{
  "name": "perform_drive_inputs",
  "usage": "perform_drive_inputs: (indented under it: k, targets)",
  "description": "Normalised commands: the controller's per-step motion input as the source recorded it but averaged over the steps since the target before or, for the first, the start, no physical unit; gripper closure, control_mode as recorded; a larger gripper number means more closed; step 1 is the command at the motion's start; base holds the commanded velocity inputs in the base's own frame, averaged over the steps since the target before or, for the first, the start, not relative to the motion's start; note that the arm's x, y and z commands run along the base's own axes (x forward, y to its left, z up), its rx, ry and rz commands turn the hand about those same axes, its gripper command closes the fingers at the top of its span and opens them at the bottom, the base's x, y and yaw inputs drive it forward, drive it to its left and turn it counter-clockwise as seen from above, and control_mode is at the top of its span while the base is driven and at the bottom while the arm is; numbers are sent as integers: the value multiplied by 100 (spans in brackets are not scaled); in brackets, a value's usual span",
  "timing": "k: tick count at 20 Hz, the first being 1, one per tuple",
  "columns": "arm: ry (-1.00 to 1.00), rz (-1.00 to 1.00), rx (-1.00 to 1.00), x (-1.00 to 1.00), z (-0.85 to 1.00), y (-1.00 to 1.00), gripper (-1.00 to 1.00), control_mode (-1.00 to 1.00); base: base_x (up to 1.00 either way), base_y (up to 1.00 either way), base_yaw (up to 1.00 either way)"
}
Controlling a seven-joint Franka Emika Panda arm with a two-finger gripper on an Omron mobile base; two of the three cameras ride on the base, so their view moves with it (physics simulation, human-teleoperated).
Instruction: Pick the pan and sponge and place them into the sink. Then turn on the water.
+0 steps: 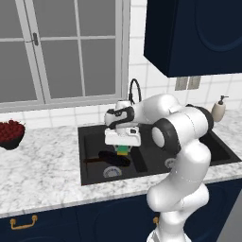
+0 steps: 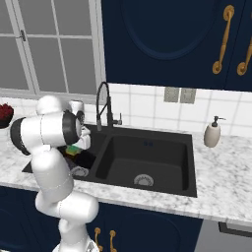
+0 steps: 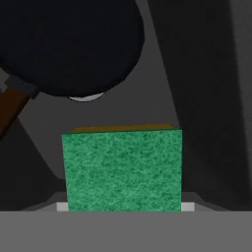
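Note:
My gripper point(image 1: 123, 147) hangs over the left basin of the black sink point(image 1: 90, 142), shut on the sponge point(image 1: 123, 150), a small green block with a yellow layer. In the hand view the sponge point(image 3: 122, 170) sits right between the fingers, green face toward the camera. Below it the black pan point(image 1: 115, 158) lies in the left basin, its reddish-brown handle point(image 3: 12, 106) pointing left. The pan point(image 3: 69, 44) partly covers the grey drain point(image 3: 88, 97). The black arched faucet point(image 1: 135, 90) stands behind the sink, with no stream from it.
The right basin point(image 2: 147, 152) holds just its drain point(image 2: 143, 180). A beige soap dispenser point(image 2: 212, 133) stands on the counter right of the sink. A dark bowl of red fruit point(image 1: 9, 133) sits far left. Navy cabinets hang overhead.

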Motion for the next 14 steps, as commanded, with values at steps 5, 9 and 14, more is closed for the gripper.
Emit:
perform_drive_inputs:
  k: [5, 9, 14]
  targets:
    - [3, 0, 0, 41, -26, 0, 100, -100, 0, 0, 0]
    - [0, 0, 0, 28, -43, 0, 100, -100, 0, 0, 0]
    - [0, 0, 0, 22, -36, 0, 100, -100, 0, 0, 0]
